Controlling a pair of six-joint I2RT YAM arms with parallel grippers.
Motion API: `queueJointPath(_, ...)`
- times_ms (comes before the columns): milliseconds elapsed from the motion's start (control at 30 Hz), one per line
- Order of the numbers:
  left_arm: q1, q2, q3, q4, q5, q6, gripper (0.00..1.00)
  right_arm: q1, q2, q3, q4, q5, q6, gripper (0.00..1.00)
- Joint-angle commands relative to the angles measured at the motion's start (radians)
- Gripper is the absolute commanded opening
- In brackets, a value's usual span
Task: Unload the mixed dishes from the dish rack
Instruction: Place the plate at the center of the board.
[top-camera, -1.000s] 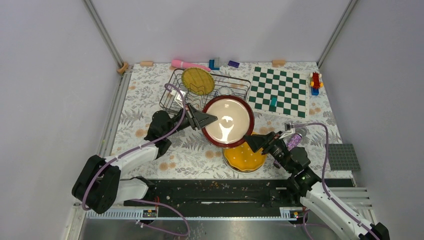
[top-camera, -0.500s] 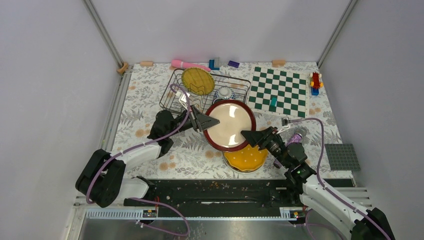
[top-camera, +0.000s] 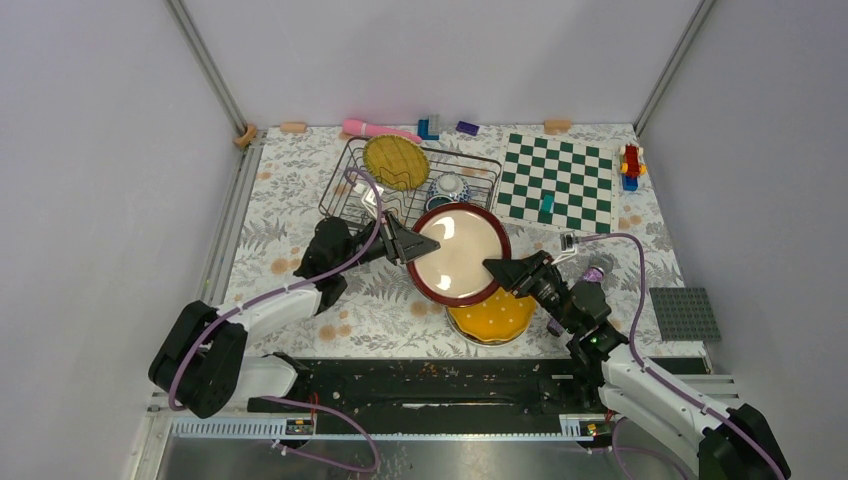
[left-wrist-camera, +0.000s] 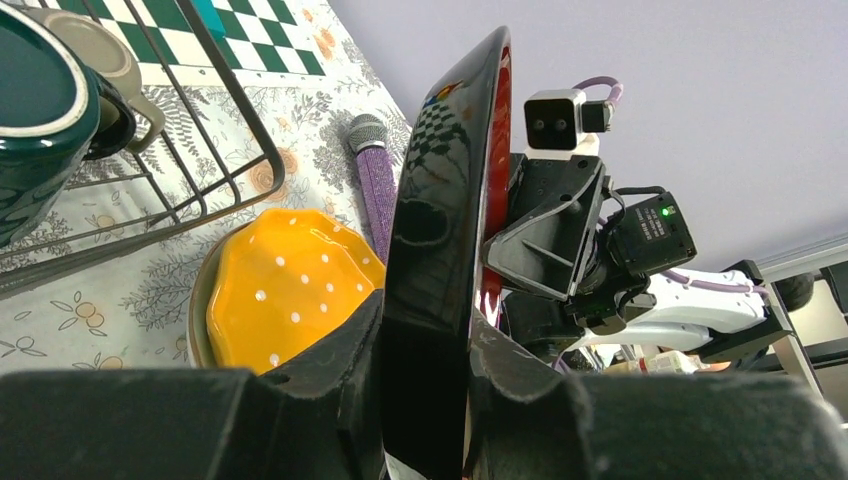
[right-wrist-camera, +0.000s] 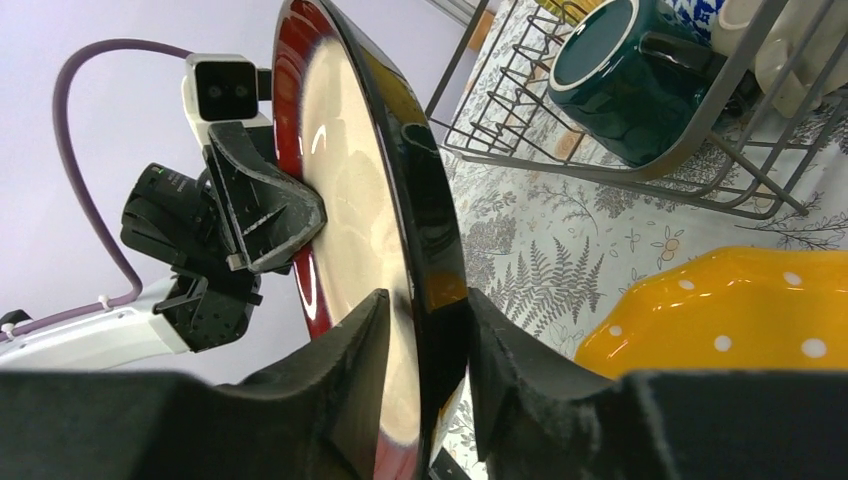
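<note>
A cream plate with a dark red rim hangs tilted above the table, just in front of the dish rack. My left gripper is shut on its left rim; in the left wrist view the gripper pinches the plate's black edge. My right gripper is shut on the opposite rim, its fingers on either side of the plate. A yellow dotted plate lies on the table below. The rack holds a yellow woven-look plate, a small patterned bowl and a dark green mug.
A green-and-white chessboard lies right of the rack. A purple cylinder lies beside my right arm. Small toys line the back edge, among them a pink one. A grey studded plate sits at the far right.
My right gripper has moved in from the right and closed on the plate's right rim. The plate has shifted slightly away from the rack, still held by the left gripper.
</note>
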Motion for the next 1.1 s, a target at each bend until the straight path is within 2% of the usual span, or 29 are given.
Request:
queueJointPath(0,-0.010,-0.040,0.070,0.094,-0.029,0.014,0.00,0.010,-0.003,0.046,0.160,-0.079,0.035,0.36)
queueJointPath(100,-0.010,-0.043,0.076,0.073,-0.035,0.026,0.00,0.010,0.002,0.046,0.178,-0.095,0.040,0.28)
queueJointPath(133,-0.010,-0.044,0.078,0.064,-0.036,0.029,0.04,0.009,0.004,0.046,0.183,-0.099,0.041,0.26)
queueJointPath(200,-0.010,-0.046,0.080,0.050,-0.041,0.036,0.23,0.009,0.005,0.043,0.195,-0.099,0.046,0.22)
queueJointPath(267,-0.010,-0.051,0.079,0.040,-0.049,0.046,0.47,0.010,0.004,0.036,0.211,-0.094,0.049,0.16)
queueJointPath(367,-0.010,-0.068,0.079,-0.002,-0.069,0.072,0.93,0.010,-0.010,0.020,0.221,-0.067,0.057,0.07)
queueJointPath(400,-0.010,-0.075,0.080,-0.022,-0.075,0.085,0.98,0.009,-0.017,0.014,0.219,-0.054,0.063,0.01)
queueJointPath(567,-0.010,-0.121,0.087,-0.129,-0.139,0.153,0.99,0.009,-0.081,0.001,0.139,-0.003,0.069,0.00)
queueJointPath(667,-0.010,-0.155,0.094,-0.227,-0.234,0.213,0.99,0.010,-0.123,-0.005,0.103,0.004,0.080,0.00)
queueJointPath(900,-0.011,-0.283,0.090,-0.463,-0.610,0.334,0.99,0.010,-0.292,-0.039,-0.117,0.048,0.157,0.00)
queueJointPath(1067,-0.014,-0.333,0.076,-0.538,-0.851,0.359,0.99,0.010,-0.445,-0.025,-0.381,0.073,0.162,0.00)
